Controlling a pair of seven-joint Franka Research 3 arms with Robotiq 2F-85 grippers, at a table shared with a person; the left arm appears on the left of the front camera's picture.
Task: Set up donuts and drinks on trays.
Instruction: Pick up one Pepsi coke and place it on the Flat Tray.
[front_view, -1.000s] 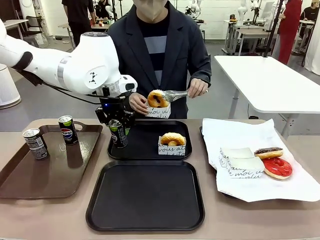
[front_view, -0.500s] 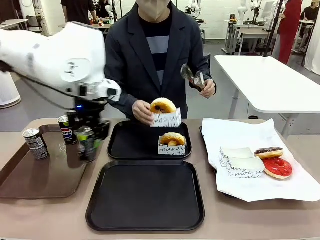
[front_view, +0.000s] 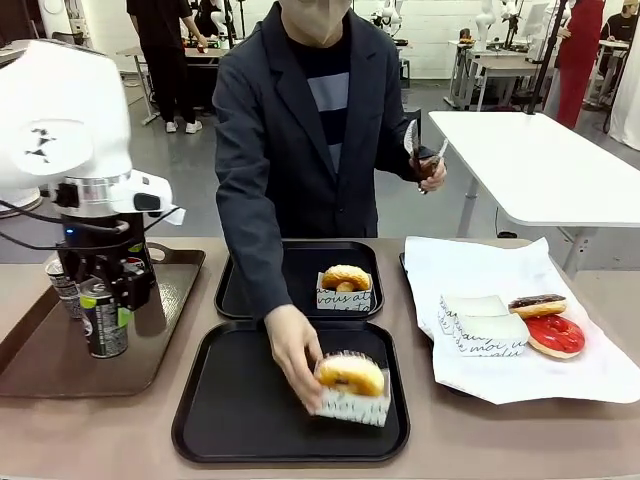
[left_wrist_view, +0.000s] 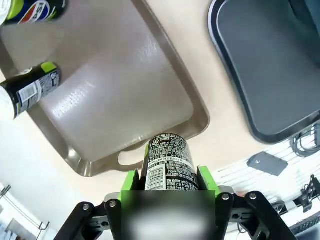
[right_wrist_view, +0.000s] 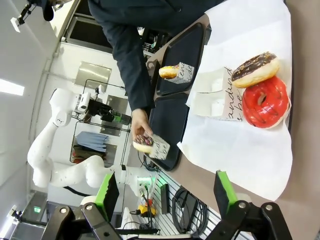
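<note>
Left jaws are pinching a can (front_view: 103, 322) by its upper part. The can is upright, long axis vertical, low over the brown tray (front_view: 40, 375) at the left of the front view. It may be touching the tray floor; the angle is too poor to say. Likely step: set this can down on the brown tray.

Key relation: both black trays lie to picture right of the held can. The near black tray (front_view: 230, 400) is just beside the brown tray, and the far black tray (front_view: 260, 285) is behind it. The left arm is much nearer than the right.

The person's hand (front_view: 290, 350) is on a sleeved donut (front_view: 350, 378) at the near tray's right half; its left half is bare. A second sleeved donut (front_view: 345, 278) stands on the far tray.

Right jaws are spread and hold nothing, green pads (right_wrist_view: 221, 192) wide apart, off beyond the white paper (front_view: 500, 270).

Materials:
- Can: slim aluminium cylinder, smooth and dark, with printed label and barcode; rigid.
- Two more cans (left_wrist_view: 30, 92) on the brown tray.
- Trays: matte black plastic, rounded corners, raised rims.
- Brown tray: glossy, with a handle cut-out.
- Donuts: a glazed golden ring and a chocolate-topped one in thin paper sleeves.
- Chocolate donut (front_view: 537, 305) and red donut (front_view: 555, 335) lie bare on the paper.
</note>
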